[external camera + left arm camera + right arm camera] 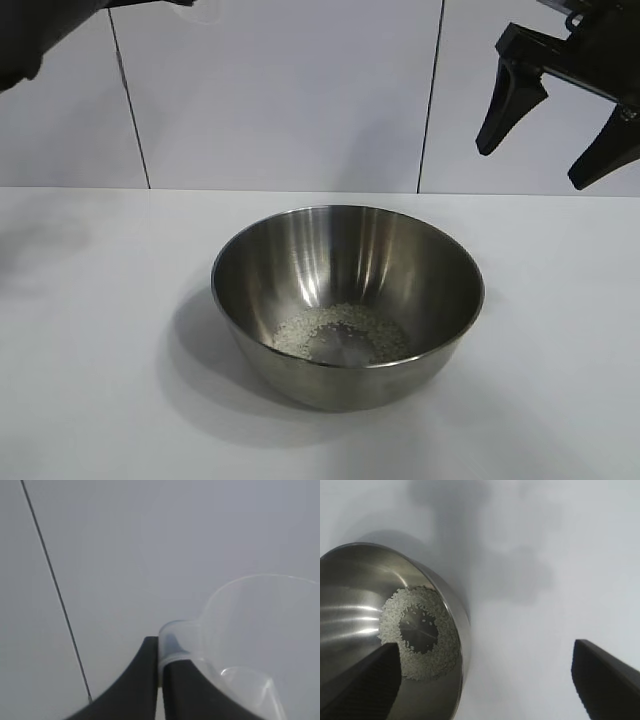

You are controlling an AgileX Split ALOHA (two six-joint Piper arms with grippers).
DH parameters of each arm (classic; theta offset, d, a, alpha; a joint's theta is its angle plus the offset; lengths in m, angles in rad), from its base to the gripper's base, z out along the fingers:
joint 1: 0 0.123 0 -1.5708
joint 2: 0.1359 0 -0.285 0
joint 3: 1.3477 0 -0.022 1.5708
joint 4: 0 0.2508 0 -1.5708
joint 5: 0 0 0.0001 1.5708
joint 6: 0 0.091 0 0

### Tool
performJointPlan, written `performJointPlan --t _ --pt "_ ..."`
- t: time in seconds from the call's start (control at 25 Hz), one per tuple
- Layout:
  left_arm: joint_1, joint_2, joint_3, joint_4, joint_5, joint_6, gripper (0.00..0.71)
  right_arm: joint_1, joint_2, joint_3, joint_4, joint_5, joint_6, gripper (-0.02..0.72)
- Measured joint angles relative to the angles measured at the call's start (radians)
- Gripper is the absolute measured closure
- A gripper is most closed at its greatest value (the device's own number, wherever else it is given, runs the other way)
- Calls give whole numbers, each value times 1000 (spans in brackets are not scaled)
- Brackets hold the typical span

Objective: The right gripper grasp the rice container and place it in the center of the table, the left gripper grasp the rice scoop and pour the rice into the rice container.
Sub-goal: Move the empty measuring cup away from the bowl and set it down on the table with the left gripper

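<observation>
White table [90, 400], one bowl [300, 260], one scoop [260, 630]

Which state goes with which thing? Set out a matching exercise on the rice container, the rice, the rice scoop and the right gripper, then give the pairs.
Things:
1. rice container
2. rice
3. rice scoop
4. right gripper

States:
A. clamped by its handle in the left gripper, jaws shut
B. hanging above the table, jaws open, holding nothing
C. standing upright on the table
D. lying in a pale ring on the container's bottom

Pairs: 1-C, 2-D, 3-A, 4-B
</observation>
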Motion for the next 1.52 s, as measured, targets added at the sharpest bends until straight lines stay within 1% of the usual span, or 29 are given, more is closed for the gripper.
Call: performJointPlan --t 0.16,0.36,0.56,0.76,1.08,1.28,1.4,1.52 --pt "0 -19 82 1 -18 -117 702 0 0 0 1 0 0 66" --pt "0 -24 203 64 -21 -145 702 0 0 0 1 0 0 66" --pt "0 -24 328 85 -21 -229 702 0 0 0 1 0 0 66" --pt "0 -24 413 105 -21 -245 702 0 0 0 1 -2 0 66" --pt "0 -19 466 108 -21 -218 702 0 0 0 1 -14 0 66" --pt "6 92 466 104 -30 -220 702 0 0 0 1 -15 0 66" --pt "33 147 466 120 -29 -255 702 0 0 0 1 -15 -1 66" --pt "85 177 466 180 -29 -296 702 0 0 0 1 -15 -1 66"
